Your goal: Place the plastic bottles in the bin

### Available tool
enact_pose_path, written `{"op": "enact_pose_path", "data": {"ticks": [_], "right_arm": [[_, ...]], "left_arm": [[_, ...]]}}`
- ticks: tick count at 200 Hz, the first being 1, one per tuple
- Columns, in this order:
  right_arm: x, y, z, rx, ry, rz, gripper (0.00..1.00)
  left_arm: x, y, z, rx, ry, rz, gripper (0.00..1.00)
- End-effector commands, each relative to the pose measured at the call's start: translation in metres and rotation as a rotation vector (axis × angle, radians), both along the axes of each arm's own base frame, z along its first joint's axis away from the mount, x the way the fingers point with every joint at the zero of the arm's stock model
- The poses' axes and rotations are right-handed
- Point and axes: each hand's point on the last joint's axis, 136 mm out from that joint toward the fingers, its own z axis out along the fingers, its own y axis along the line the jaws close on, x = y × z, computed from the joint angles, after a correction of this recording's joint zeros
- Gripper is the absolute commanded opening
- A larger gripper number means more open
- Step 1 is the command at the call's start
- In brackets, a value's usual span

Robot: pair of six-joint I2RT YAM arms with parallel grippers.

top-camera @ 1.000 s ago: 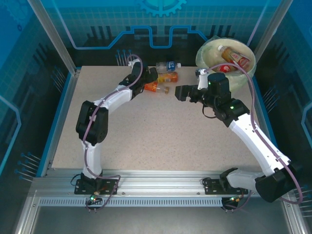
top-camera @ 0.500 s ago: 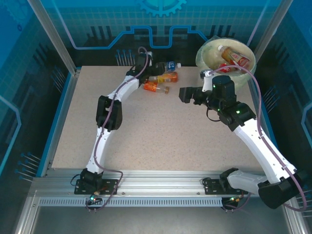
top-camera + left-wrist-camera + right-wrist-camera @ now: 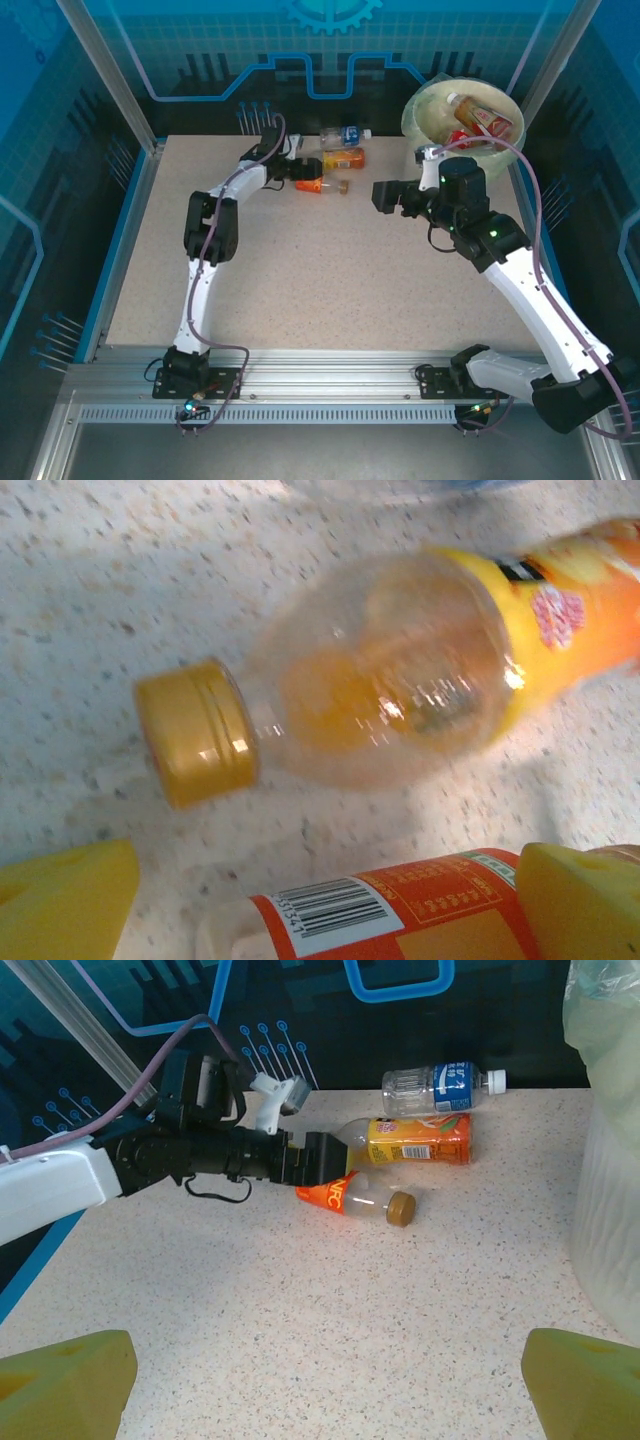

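Observation:
Three plastic bottles lie at the table's far side. They are a clear one with a blue label (image 3: 345, 134), a yellow-capped orange one (image 3: 343, 158) and a small orange-labelled one with a brown cap (image 3: 324, 185). My left gripper (image 3: 308, 171) lies low on the table, open, its yellow fingers (image 3: 575, 900) either side of the small orange-labelled bottle (image 3: 400, 915). The yellow-capped bottle (image 3: 370, 695) lies just beyond it. My right gripper (image 3: 382, 195) hovers open with nothing in it, right of these bottles. The bin (image 3: 425, 125) stands at the back right with bottles inside.
The bin's bagged wall (image 3: 610, 1180) rises close at the right of the right wrist view. The left arm (image 3: 150, 1165) stretches across the table's far left. A blue back wall (image 3: 320, 70) stands just behind the bottles. Speckled tabletop (image 3: 330, 280) spreads toward the bases.
My left arm has stretched out and brought its gripper down around the small orange-labelled bottle's base. The right gripper has drifted slightly right. The bottles have not moved.

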Motion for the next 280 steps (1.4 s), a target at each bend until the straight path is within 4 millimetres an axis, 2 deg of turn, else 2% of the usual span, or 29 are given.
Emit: {"op": "enact_pose_path", "data": {"ticks": [1,36,72,99,125,163,202,239,280], "right_arm": [[-0.01,-0.004,0.017,-0.003,-0.045,-0.005,1.0],[-0.013,-0.007,0.018,-0.005,-0.051,-0.016,1.0],[-0.012,-0.008,0.018,-0.008,-0.055,-0.021,1.0],[-0.011,-0.007,0.014,-0.007,-0.048,-0.02,1.0],[-0.011,-0.007,0.012,-0.004,-0.045,-0.018,1.0],[-0.014,-0.011,0.012,-0.013,-0.051,-0.031,1.0],[-0.018,-0.016,0.013,-0.014,-0.057,-0.042,1.0],[-0.022,-0.019,0.013,-0.013,-0.058,-0.056,1.0],[-0.028,-0.021,0.01,-0.011,-0.047,-0.05,1.0]], "left_arm": [[-0.02,-0.015,0.03,-0.028,-0.044,-0.093,0.96],[-0.045,-0.017,0.025,-0.046,-0.021,-0.113,0.94],[-0.076,-0.025,0.024,-0.034,-0.013,-0.152,0.95],[-0.105,-0.04,0.028,-0.027,-0.02,-0.223,0.95],[-0.132,-0.059,0.019,0.118,-0.046,-0.345,0.98],[-0.151,-0.069,-0.007,0.335,-0.029,-0.441,0.96],[-0.159,-0.074,-0.018,0.444,-0.01,-0.461,0.83],[-0.168,-0.068,-0.023,0.475,0.032,-0.417,0.62],[-0.165,-0.065,-0.004,0.427,-0.001,-0.318,0.46]]}}
